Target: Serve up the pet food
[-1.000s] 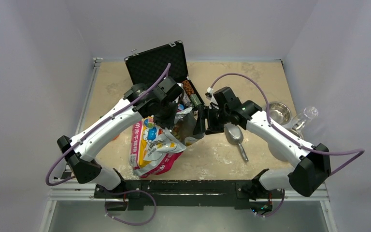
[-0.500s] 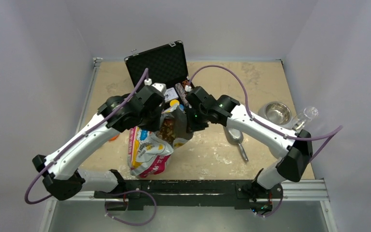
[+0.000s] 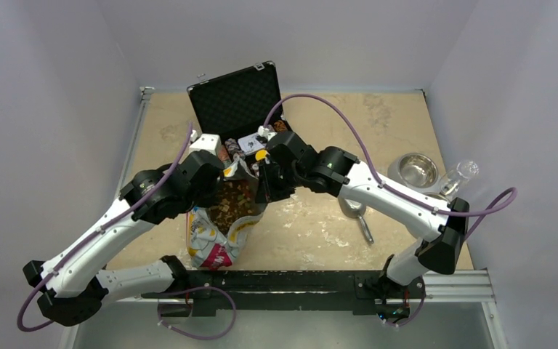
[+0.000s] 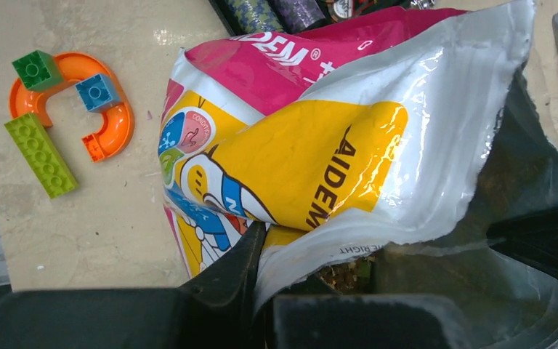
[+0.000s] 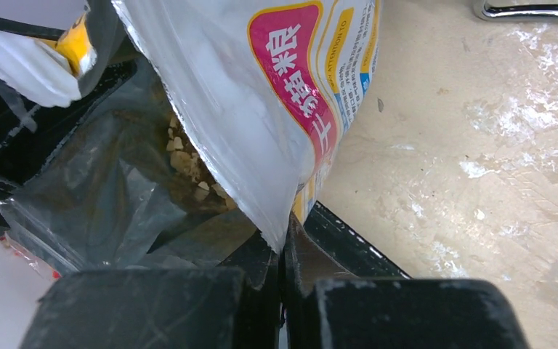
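The printed pet food bag (image 3: pixel 214 240) stands upright left of centre with its mouth pulled wide, and brown pet food (image 3: pixel 234 203) shows inside. My left gripper (image 3: pixel 220 179) is at the bag's left rim. In the left wrist view the white rim (image 4: pixel 298 153) runs down between its fingers, pinched at the gripper (image 4: pixel 272 273), with kibble (image 4: pixel 345 270) just behind. My right gripper (image 3: pixel 265 190) holds the opposite rim. In the right wrist view its jaws (image 5: pixel 285 240) are tight on the bag's edge (image 5: pixel 261 94), and kibble (image 5: pixel 185 163) lies inside.
An open black case (image 3: pixel 236 94) with small items stands right behind the bag. A metal scoop (image 3: pixel 354 207) lies to the right, with a steel bowl (image 3: pixel 415 169) and a clear cup (image 3: pixel 459 177) beyond it. Toy bricks on an orange track (image 4: pixel 65 116) lie left of the bag.
Both arms swung leftward with the bag. The right gripper closed on the rim. The bag went from slumped to upright, and its mouth spread open to show the kibble.
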`<state>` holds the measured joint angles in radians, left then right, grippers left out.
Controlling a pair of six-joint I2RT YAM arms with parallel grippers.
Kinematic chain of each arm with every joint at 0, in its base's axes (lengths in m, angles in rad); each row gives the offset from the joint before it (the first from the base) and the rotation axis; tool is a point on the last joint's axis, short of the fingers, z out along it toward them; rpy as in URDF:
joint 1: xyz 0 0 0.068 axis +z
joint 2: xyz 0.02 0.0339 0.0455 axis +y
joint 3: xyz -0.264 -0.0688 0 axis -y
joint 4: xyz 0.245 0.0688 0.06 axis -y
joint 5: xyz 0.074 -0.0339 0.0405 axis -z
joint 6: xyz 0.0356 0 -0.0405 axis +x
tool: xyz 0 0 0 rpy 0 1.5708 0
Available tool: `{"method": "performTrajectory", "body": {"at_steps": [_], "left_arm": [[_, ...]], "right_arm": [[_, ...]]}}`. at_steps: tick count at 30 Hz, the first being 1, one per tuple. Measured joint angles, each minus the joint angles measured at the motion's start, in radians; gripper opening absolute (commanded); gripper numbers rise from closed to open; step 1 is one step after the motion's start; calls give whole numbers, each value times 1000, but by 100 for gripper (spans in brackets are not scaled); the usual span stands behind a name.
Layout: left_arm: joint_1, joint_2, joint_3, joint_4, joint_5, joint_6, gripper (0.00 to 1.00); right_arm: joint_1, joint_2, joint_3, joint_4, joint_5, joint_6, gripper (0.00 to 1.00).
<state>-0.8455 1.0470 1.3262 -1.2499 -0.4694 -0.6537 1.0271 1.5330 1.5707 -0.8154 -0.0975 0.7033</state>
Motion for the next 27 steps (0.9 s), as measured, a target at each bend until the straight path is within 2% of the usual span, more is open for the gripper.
{"method": "performTrajectory", "body": {"at_steps": [5,8,11,14,16,19,22,23,27], "left_arm": [[0,-34,24,-56,-88,0,0],[1,-15,109,-188,-194,-9,0],[9,16,180,-301,-289,10,0],[10,41,258,-333,-333,73,0],[14,41,310,-335,-357,119,0],[14,31,342,-303,-382,179,0],[14,26,295,-204,-362,230,0],[14,32,262,-167,-341,239,0],[14,151,166,-133,-194,238,0]], "right_arm": [[0,34,32,9,-32,-4,0],[0,135,169,-14,-79,-16,0],[0,290,418,-97,-124,-33,0],[0,412,637,-153,-157,-41,0],[-2,423,664,-139,-182,-37,0],[-19,344,522,-35,-198,-21,0],[-52,201,252,87,-233,8,0],[-70,149,133,139,-256,22,0],[-116,95,-145,214,-312,46,0]]}}
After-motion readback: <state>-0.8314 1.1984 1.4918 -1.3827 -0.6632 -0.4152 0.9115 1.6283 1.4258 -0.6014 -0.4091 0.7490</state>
